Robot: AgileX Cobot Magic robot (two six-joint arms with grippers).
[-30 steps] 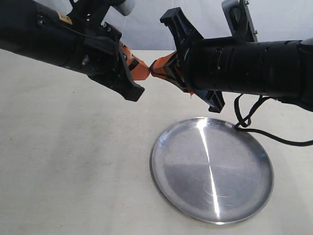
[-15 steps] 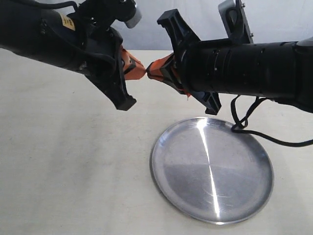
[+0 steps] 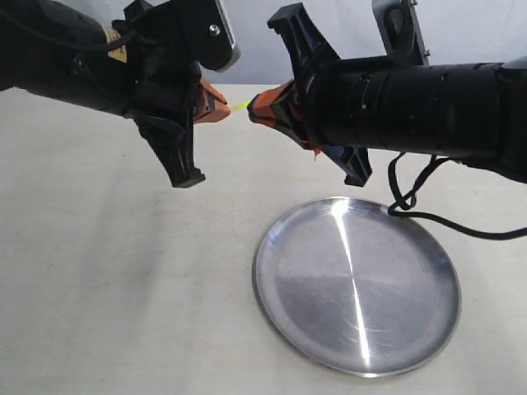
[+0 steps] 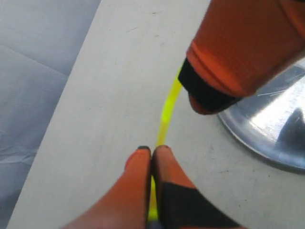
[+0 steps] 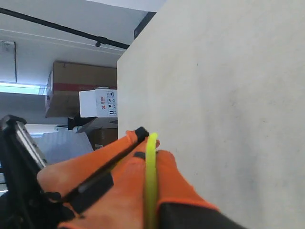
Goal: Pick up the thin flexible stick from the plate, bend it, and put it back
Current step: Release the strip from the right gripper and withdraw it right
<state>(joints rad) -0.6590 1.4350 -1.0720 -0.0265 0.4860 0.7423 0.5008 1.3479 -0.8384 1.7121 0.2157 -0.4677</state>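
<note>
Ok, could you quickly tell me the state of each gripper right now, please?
Left gripper: shut on one end of the yellow stick.
Right gripper: shut on the stick's other end.

Left gripper [image 4: 151,150] pinching yellow stick [image 4: 167,112], right gripper [image 4: 199,93] opposite, plate [image 4: 267,131] beyond

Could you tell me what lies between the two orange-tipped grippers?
A thin yellow-green flexible stick spans from left gripper to right gripper, clearest in the left wrist view.

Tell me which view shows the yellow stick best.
Left wrist view: the yellow stick runs visibly from the left gripper to the right gripper. Right wrist view shows it foreshortened; exterior view only a sliver.
</note>
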